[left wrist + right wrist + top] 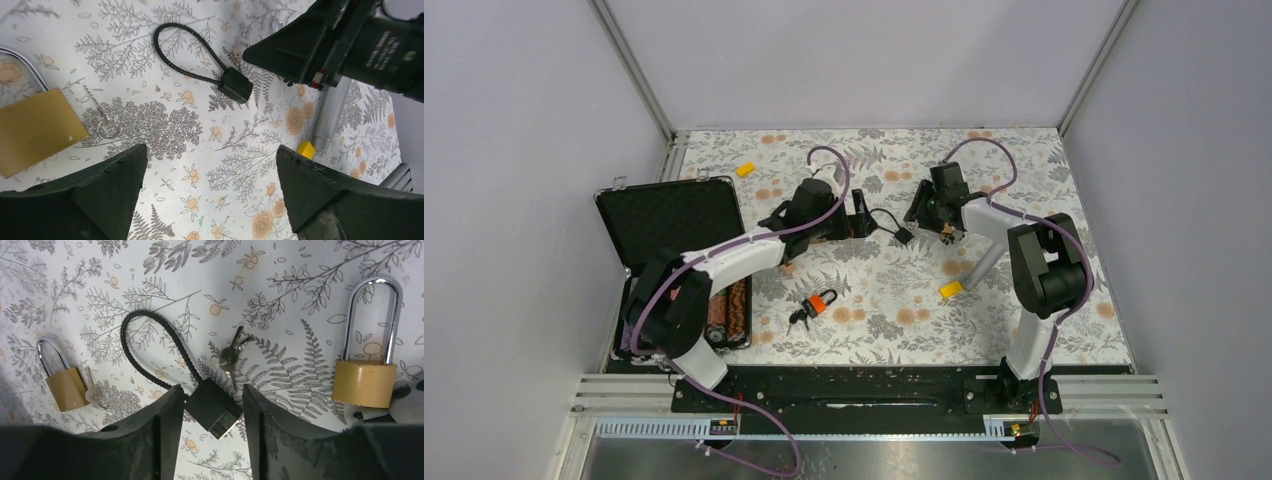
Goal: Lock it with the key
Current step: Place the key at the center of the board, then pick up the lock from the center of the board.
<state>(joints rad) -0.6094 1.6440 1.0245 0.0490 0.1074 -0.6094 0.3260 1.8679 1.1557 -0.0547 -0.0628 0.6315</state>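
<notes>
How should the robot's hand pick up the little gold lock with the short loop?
Probably the brass body of the little lock, from straight above: it lies flat, so only its narrow edges offer a pinch. Mind the key beside it.

The right gripper's point(214, 392) two black fingers point(150, 440) are standing apart over the middle of the floral-patterned bench point(300, 270). The blocky body of a black cable lock point(214, 410) is showing in the gap between them, its braided loop curling away to the far left. At left, a small brass padlock point(62, 386) is lying flat, its shackle pointing far and a silver key point(92, 387) resting against its right side. Loose keys point(230, 357) are lying just beyond the cable lock. A long-shackled brass padlock point(365, 383) is lying at right.
</notes>
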